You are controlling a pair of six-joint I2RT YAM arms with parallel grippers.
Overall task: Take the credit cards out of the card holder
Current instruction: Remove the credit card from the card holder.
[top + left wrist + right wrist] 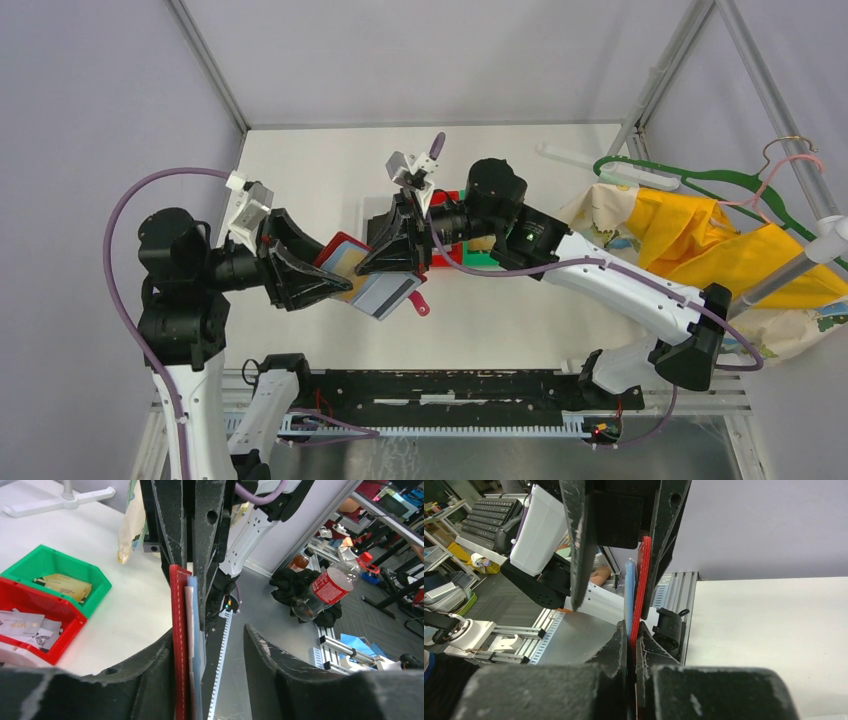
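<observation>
Card holder (383, 291) is held aloft over desk (520, 330) middle | clamped by right hand (634, 637) as anchor | straddled by wide-spread left hand (207, 632), about to close on it and take it over

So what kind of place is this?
Most likely a robotics lab, not a home: a left arm and right arm mounted at a white table, a keyboard off to the side, and aluminium framing rails beside the bench.

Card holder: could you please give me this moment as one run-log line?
right gripper: shut on card holder | left gripper: open, fingers either side of it | tan card: in holder, not yet pulled
</observation>
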